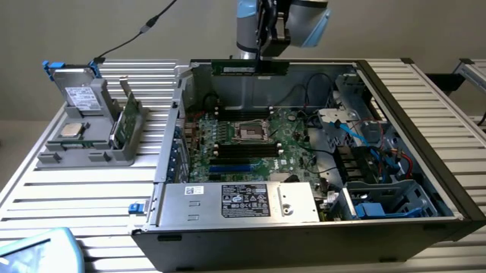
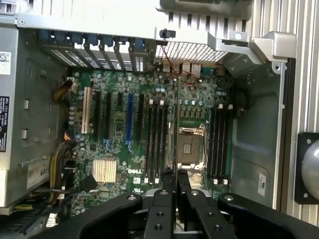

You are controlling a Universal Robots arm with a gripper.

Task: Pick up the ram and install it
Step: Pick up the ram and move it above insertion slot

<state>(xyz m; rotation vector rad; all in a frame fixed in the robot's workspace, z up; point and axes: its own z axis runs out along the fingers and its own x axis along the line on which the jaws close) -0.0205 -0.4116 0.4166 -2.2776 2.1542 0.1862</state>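
The ram (image 1: 249, 68) is off its stand and in the air. The gripper (image 1: 260, 60) is clamped on its top edge and holds it level, long side across, above the motherboard of the open computer case (image 1: 304, 250). In the wrist view the two fingers (image 2: 160, 209) are pressed together on the stick, which shows edge-on over the motherboard (image 1: 292, 145). I judge the pick-up done and the carry to the slot under way, with nothing seated yet.

Seating calls for lining the stick's length up with one black memory slot. One bank (image 1: 244, 112) lies at twelve o'clock of the empty CPU socket (image 1: 251, 132) and another (image 1: 247, 151) at six o'clock of it. The stick must come straight down, notch matched and end latches open. Whether the latches are open I cannot tell.

In the exterior view the power supply (image 1: 235, 200) fills the case's six o'clock side. Blue and black cables (image 1: 365, 133) and a drive cage (image 1: 383, 199) crowd its three o'clock side. A black cable near (image 1: 297, 96) loops close to the upper bank and could snag. The case walls leave little side room for the arm.

At nine o'clock of the case, well apart on the slatted table (image 1: 76, 193), a grey parts stand (image 1: 122, 149) holds a silver processor chip (image 1: 72, 129) and a broader green board (image 1: 129, 114).
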